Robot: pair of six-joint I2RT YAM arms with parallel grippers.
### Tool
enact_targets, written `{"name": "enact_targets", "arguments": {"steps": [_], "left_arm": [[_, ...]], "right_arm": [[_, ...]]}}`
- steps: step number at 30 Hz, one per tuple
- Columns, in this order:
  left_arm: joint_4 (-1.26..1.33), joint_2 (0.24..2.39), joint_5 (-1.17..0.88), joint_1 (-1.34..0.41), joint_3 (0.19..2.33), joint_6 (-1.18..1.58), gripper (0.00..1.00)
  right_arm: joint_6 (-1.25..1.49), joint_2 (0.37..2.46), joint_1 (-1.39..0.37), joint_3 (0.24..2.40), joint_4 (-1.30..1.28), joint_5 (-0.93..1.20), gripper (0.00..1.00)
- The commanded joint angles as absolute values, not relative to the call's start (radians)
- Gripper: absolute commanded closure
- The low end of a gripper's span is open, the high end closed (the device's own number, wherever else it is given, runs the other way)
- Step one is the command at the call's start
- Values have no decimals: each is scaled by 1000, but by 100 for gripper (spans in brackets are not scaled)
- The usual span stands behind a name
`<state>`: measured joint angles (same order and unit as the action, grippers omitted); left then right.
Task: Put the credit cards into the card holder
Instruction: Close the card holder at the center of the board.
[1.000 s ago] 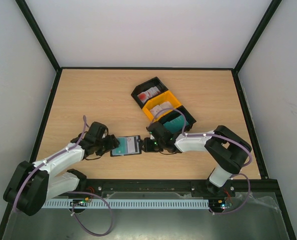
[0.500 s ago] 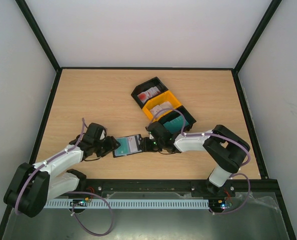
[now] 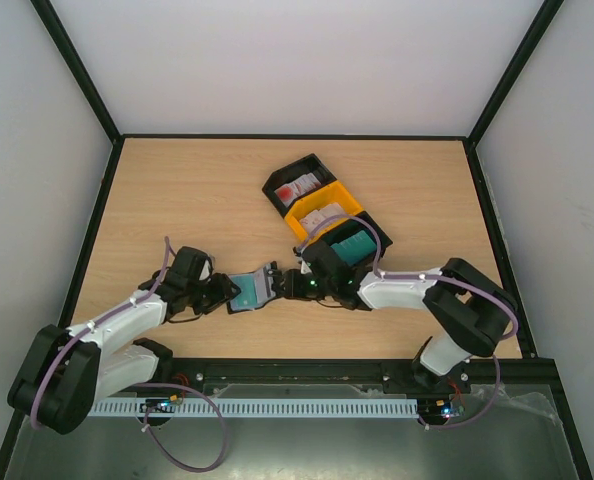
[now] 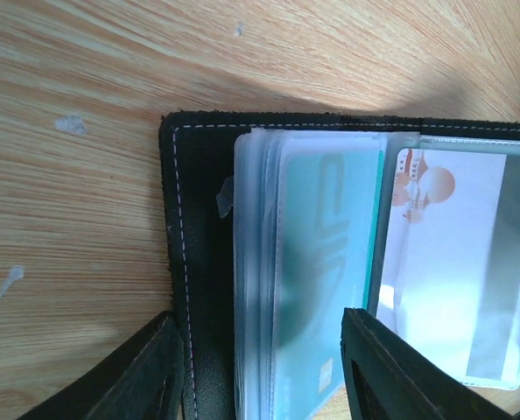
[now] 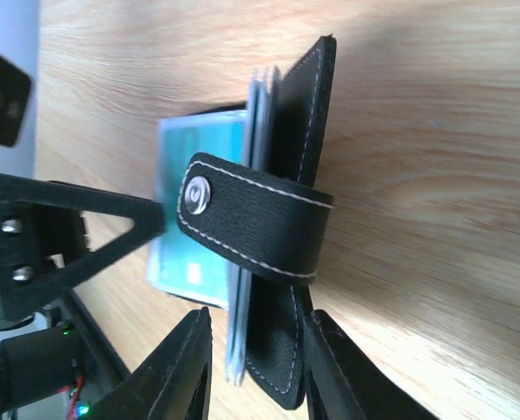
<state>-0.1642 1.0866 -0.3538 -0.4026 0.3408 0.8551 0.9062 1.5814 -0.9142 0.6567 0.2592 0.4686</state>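
The card holder (image 3: pixel 250 291) lies near the table's front edge, half folded; the right gripper (image 3: pixel 276 282) pinches its raised cover, the left gripper (image 3: pixel 226 293) gapes astride the other leaf; a weak pinch could let it flop open.

Top view: bright, even diffuse light from overhead, and the white walls are close to washed out. The tabletop (image 3: pixel 187 190) is lit alike from far corners to near edge, with only short soft shadows under the arms. It is sharp, with slight wide-angle bend at the frame sides.

Left wrist view: very close and soft. The teal card (image 4: pixel 317 262) is smeared, and the left end effector (image 4: pixel 264 381) is dark and blurred at the bottom. A broad soft shadow lies on the wood beyond the card holder (image 4: pixel 199 262).

Right wrist view: warm and bright, with the strap stitching crisp. The snap (image 5: pixel 196 192) glints. The right end effector (image 5: pixel 256 372) is out of focus.
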Motion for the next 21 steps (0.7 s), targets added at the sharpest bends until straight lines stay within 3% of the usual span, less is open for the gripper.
{"name": "enact_targets", "arguments": {"steps": [1,8,21], "left_arm": [[-145,1098,-391,-402,330,840,49],[-126,1110,-404,-402,326,839,49],[-73,1155,-441,-402,322,825,55]], "right_arm": [[936,1538,-922,641,342,490,69],[948,1566,-922,651,387,540,62],[962,1668,-923,683,480,642,61]]}}
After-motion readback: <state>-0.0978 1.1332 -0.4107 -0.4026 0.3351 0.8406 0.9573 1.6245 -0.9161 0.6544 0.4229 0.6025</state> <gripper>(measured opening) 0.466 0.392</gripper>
